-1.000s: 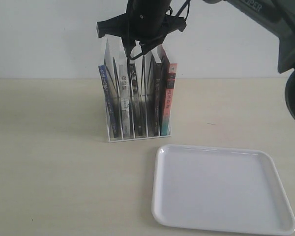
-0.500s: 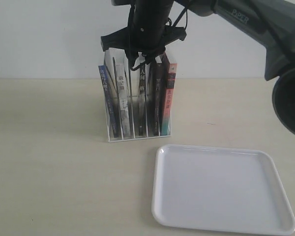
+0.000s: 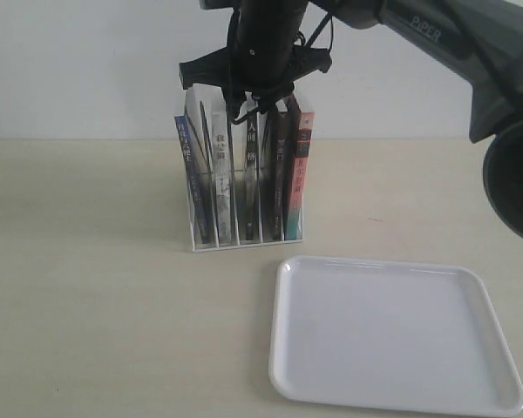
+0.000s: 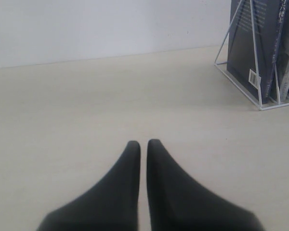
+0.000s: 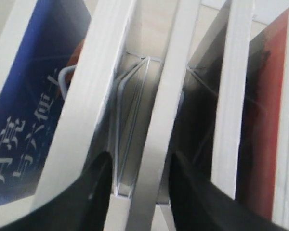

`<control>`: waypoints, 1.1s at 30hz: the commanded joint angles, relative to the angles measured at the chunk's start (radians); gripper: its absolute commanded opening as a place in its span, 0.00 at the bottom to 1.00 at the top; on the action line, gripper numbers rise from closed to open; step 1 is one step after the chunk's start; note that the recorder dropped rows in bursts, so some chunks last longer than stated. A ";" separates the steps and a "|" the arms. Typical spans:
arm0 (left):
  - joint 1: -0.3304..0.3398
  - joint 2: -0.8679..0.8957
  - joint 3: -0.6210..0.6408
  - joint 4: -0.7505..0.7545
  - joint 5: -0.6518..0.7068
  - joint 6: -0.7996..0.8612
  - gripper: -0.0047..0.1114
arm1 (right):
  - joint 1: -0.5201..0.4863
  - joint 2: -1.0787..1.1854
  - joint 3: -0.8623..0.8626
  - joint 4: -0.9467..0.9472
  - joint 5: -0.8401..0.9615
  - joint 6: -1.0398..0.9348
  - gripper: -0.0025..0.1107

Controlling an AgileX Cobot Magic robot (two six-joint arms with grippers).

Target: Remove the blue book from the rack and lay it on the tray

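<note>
**A:** Entry one. Which step is in hand?
**B:** The approach for the grasp. The right end effector (image 3: 248, 106), black and two-fingered, hangs over the book tops in the small white wire rack (image 3: 244, 237) with upright dividers. The rack stands far centre on the pale tabletop (image 3: 87, 305). No book is lifted out.

**A:** What state is that end effector in?
**B:** The jaws are well apart and hold nothing. In the right wrist view its fingers (image 5: 94, 192) bracket a white page edge and a wire divider without gripping either.

**A:** Entry two. Where is the blue book?
**B:** The blue book (image 3: 183, 165) is a thin paperback with a dark blue spine and white lettering. It stands upright in the leftmost slot of the rack, just left of the end effector. It seems to be a slot or two over, but the wrist view is too close and blurred to count slots.

**A:** What does the next move call for?
**B:** In my judgement, keeping the jaws over the middle book they already straddle. After that, a descent, a close and a straight lift clear of the dividers.

**A:** Entry three. What is the destination?
**B:** The large flat white plastic tray (image 3: 392, 340) with a low rim, near right and apart from the rack.

**A:** And the other arm?
**B:** The left end effector (image 4: 143, 144) has black fingers all but touching, with nothing between them. It sits low over the tabletop, apart from the rack.
</note>
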 commanded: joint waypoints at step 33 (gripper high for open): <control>0.002 -0.003 -0.003 -0.002 -0.016 0.004 0.08 | -0.001 -0.262 -0.002 -0.068 -0.024 0.004 0.02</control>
